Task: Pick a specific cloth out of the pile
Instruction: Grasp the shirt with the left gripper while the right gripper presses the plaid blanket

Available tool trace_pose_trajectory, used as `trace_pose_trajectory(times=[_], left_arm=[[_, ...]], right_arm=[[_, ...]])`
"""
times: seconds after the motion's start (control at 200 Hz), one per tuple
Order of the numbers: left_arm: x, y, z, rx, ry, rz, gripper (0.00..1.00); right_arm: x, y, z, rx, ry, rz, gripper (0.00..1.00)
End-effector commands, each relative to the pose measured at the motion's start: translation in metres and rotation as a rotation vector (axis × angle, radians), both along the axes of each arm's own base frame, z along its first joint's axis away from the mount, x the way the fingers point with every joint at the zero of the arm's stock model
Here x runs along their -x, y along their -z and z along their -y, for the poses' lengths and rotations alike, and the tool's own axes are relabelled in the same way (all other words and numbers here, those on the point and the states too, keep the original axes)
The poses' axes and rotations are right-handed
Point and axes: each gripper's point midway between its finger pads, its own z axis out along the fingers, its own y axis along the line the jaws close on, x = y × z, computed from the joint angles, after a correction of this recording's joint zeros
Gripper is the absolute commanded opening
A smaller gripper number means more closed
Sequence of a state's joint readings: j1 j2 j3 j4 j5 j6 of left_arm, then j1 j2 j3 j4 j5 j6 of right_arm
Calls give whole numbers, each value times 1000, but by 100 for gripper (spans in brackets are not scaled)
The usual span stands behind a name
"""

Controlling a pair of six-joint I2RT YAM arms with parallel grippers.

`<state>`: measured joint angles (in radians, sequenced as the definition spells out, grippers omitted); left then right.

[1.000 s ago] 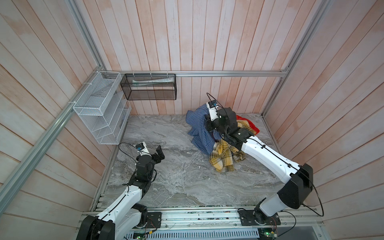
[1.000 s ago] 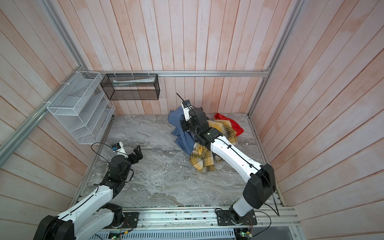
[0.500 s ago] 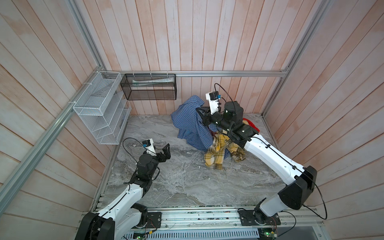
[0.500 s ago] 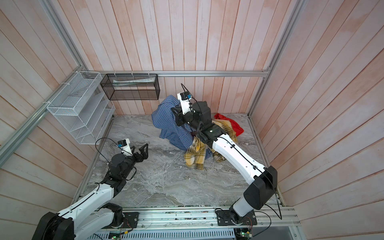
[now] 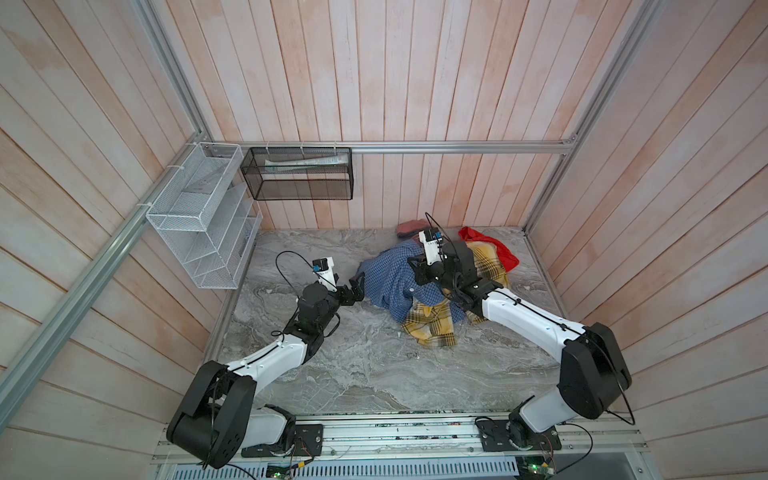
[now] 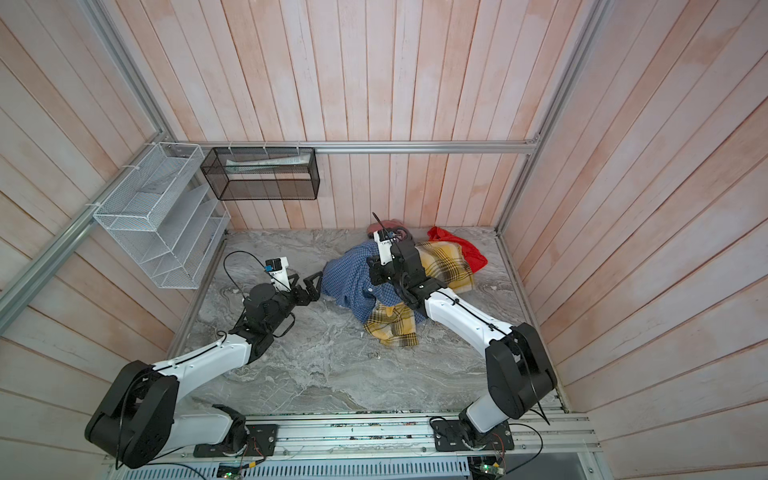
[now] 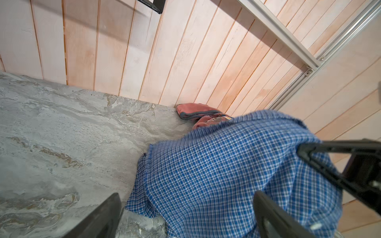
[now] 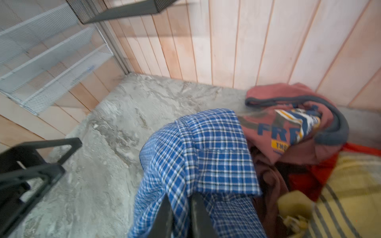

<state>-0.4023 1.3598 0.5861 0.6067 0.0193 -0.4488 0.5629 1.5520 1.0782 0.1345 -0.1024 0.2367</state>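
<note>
The right gripper [image 8: 181, 208] is pinched shut on a fold of the cloth [image 8: 198, 152], the blue checked shirt, holding it raised at the edge of the pile [image 5: 484, 259]. The left gripper [image 5: 352, 291] is spread wide and empty, right at the shirt's outer hem over the marble table [image 5: 353, 374]. The grasp is made; freeing is left, since the shirt's lower part lies against the yellow plaid piece [image 5: 432, 330]. The right arm covers that junction and its wrist view is blurred, so the shirt may be caught under the plaid
</note>
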Motion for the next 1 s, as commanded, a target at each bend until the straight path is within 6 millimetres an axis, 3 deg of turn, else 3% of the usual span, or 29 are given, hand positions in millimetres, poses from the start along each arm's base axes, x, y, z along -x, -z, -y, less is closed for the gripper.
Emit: trace_pose_trajectory(times=[0.0,0.13,0.295,0.495,0.58,0.795,0.885,0.91,0.995], left_arm=[[-12,-8,24,17,97,-6,100],[-33,13,53,-13,204,-121,100],[-41,34,81,-76,263,-166,100],[-27,71,120,-258,428,-239,100],[-23,85,125,-291,449,-254,100],[-31,120,147,-327,491,-324,100],[-36,131,151,-331,497,-346,90],[-37,135,151,-336,497,-358,83],[-37,146,152,-353,503,-393,60]], right_arm=[[-14,14,13,7,42,-14,0],[4,44,-9,-9,-116,-78,0],[15,45,-30,-48,-188,-89,0],[-2,71,-10,22,-97,-159,2],[-1,71,-8,31,-108,-162,16],[1,65,3,36,-68,-134,38],[2,65,12,67,-51,-135,49],[2,62,16,75,-42,-126,56],[2,50,29,75,-10,-102,65]])
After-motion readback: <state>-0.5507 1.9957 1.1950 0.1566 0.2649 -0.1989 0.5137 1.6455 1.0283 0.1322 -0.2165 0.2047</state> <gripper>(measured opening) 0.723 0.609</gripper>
